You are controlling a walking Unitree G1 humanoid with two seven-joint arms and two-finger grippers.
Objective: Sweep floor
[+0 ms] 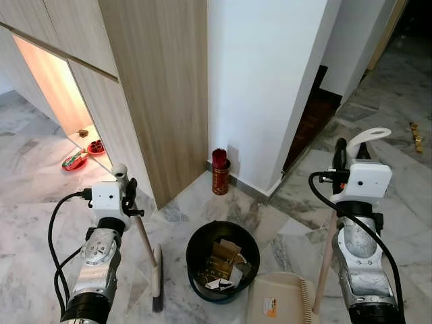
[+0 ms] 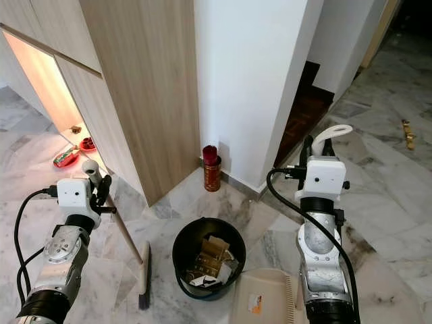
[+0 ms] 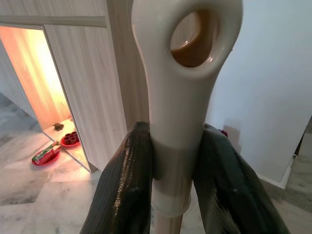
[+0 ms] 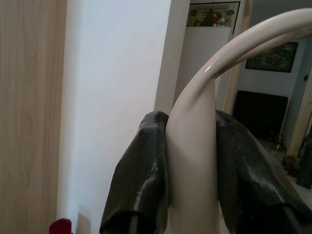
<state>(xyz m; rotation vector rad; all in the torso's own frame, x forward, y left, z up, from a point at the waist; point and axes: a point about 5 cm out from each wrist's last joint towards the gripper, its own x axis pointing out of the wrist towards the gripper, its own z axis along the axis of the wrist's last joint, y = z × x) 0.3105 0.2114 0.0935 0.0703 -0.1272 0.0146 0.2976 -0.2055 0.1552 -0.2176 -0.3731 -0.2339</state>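
My left gripper (image 1: 127, 187) is shut on the cream handle top of a broom (image 3: 181, 92); its wooden shaft slants down to the dark brush head (image 1: 157, 287) on the marble floor. My right gripper (image 1: 345, 156) is shut on the curved cream handle (image 4: 195, 146) of a long-handled dustpan, whose beige pan (image 1: 280, 299) rests on the floor at the bottom of the view. Between them stands a black bin (image 1: 223, 260) holding cardboard scraps and paper.
A wood-panelled cabinet (image 1: 155, 88) and a white wall corner (image 1: 263, 81) stand ahead. A red cylinder (image 1: 220, 172) sits at the wall's foot. Red dishes (image 1: 81, 156) lie in and just outside a lit recess at left. A dark doorway (image 1: 314, 118) opens at right; a small object (image 1: 416, 137) lies far right.
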